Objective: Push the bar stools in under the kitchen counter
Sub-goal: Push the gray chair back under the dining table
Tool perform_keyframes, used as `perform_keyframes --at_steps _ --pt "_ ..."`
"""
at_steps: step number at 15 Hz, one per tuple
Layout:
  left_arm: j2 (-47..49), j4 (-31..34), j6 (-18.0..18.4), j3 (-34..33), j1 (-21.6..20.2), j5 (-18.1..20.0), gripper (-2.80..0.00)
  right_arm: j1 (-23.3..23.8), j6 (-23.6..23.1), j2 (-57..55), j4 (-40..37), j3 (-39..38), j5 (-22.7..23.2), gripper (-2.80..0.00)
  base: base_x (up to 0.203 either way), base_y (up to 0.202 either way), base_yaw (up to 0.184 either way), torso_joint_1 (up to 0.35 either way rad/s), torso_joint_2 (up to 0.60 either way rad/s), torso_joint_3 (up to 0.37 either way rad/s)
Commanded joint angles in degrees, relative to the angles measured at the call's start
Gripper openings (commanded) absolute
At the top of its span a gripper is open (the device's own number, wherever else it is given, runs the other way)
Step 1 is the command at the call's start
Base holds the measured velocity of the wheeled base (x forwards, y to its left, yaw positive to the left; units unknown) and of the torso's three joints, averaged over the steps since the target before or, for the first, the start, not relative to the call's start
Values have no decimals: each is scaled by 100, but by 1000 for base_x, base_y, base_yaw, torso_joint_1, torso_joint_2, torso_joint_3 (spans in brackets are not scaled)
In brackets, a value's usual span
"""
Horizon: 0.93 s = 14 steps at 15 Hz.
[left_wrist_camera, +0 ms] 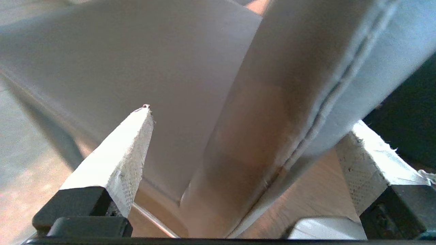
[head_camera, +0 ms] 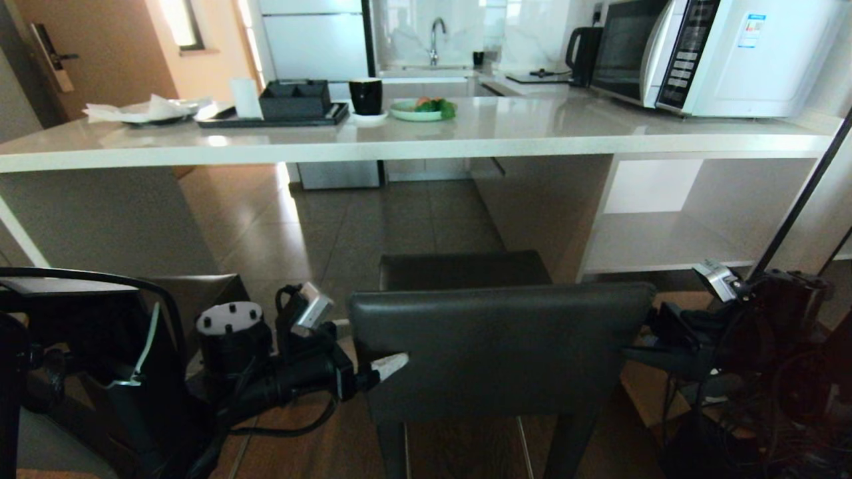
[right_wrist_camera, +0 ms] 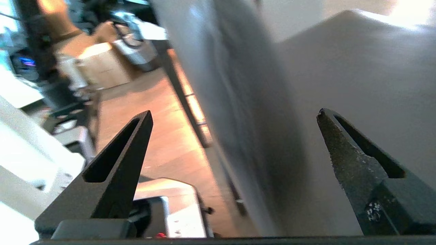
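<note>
Head view: bar stool (head_camera: pixel 499 346) backrest hides part of its seat; legs cut off.

The left gripper (head_camera: pixel 389 364) is black with white cloth-wrapped fingers (left_wrist_camera: pixel 119 160) and looping black cables; the right gripper (right_wrist_camera: pixel 235 163) has bare black pointed fingers

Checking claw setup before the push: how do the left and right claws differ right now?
Left claw has white fabric-wrapped fingers; right claw has bare black ones. Left claw sits at the stool backrest's left edge, right claw at its right edge. Shared: both are open and straddle the backrest's edge, with a finger on either side.
</note>
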<state>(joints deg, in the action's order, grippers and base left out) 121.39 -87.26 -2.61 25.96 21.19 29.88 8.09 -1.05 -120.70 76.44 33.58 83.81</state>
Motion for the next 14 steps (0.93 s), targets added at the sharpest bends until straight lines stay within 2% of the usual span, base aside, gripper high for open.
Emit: perform_keyframes --at_steps 1,8,14 --pt "87 -40 5 31 43 -391 0 -197 63 -15 47 178 48 0 0 0 0 0 0 0" --pt "77 -40 24 49 307 -404 0 -369 184 -94 56 361 4 0 0 0 0 0 0 0" --pt "100 -40 24 163 259 -404 0 -387 184 -94 60 395 -67 0 0 0 0 0 0 0"
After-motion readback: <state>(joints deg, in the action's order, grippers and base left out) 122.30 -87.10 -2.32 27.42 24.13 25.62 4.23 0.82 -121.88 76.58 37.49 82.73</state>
